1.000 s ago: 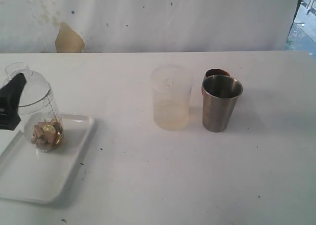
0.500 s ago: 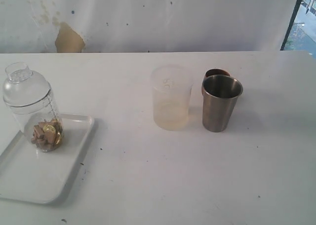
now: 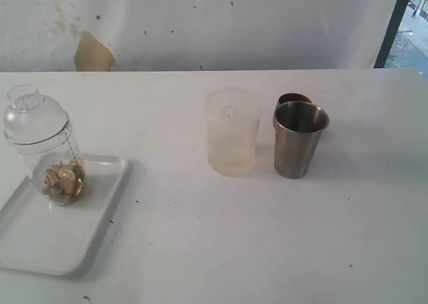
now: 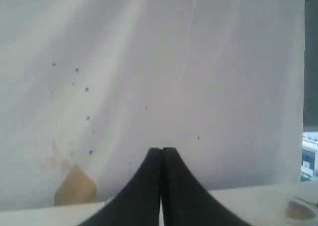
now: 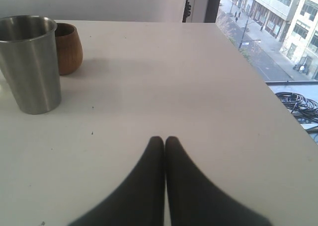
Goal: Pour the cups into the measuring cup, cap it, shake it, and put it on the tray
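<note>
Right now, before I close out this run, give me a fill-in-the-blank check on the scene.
1. The measuring cup, its domed lid on, stands on the ____.
2. In the exterior view, the frosted tumbler stands to the ____ of the steel cup.
3. The wooden cup sits partly hidden ____ the steel cup.
4. The jaws of the left gripper and the right gripper are ____.
Missing words: tray; left; behind; shut.

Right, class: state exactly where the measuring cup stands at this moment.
In the exterior view the capped measuring cup stands upright on the far end of the white tray, at far left, well apart from the frosted tumbler.
</note>
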### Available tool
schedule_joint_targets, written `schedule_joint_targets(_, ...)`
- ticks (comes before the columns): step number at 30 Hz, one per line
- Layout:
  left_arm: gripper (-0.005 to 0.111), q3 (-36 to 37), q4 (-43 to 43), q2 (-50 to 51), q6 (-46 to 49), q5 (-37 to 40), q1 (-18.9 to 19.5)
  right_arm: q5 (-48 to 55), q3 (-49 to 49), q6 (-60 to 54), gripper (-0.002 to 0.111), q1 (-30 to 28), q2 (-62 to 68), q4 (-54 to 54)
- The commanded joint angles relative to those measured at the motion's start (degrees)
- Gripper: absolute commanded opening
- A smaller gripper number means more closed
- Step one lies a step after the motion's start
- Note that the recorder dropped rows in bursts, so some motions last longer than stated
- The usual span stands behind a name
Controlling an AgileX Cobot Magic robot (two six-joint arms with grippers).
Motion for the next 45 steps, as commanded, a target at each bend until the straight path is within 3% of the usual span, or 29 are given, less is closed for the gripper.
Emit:
schedule_joint_targets(1,0.0,0.3,2.5,-2.4,-2.7,11.5,-0.1,-0.3,0.3,0.0,0.0,-0.4,-0.4,-0.1)
schedule_joint_targets(7,0.0,0.3,2.5,-2.5,-2.7,17.5,-0.1,-0.3,0.3,0.0,0.0,-0.4,-0.4,-0.1)
schedule_joint_targets(25,0.0,0.3,2.6,-2.5,-2.6,17.9,-0.1,-0.3,0.3,0.0,0.0,-0.4,-0.4,-0.1)
schedule_joint_targets(29,0.0,0.3,2.1,-4.8,-2.6,25.2,-0.1,-0.3,0.3,0.0,0.0,-0.4,-0.4,-0.1)
schedule_joint_targets(31,0.0,0.3,1.5,-9.0,-2.5,34.2,-0.1,-0.3,0.3,0.0,0.0,-0.4,-0.4,-0.1)
schedule_joint_targets(34,0.0,0.3,-9.1,-14.7,10.1,44.5,-0.1,-0.3,0.3,0.0,0.0,-0.4,-0.4,-0.1)
schedule_joint_targets(36,0.0,1.1,-13.2,-18.1,16.2,45.8,-0.1,-0.3,0.3,0.0,0.0,-0.4,-0.4,-0.1)
schedule_joint_targets(39,0.0,5.0,-12.3,-24.5,16.6,41.9,0.6,-0.3,0.3,0.0,0.0,-0.4,-0.4,-0.1)
schedule_joint_targets(41,0.0,5.0,-12.3,-28.1,16.6,47.7,2.7,-0.3,0.3,0.0,0.0,-0.4,-0.4,-0.1)
schedule_joint_targets(45,0.0,5.0,-12.3,-28.2,15.0,47.0,7.5,-0.3,0.3,0.0,0.0,-0.4,-0.4,-0.1)
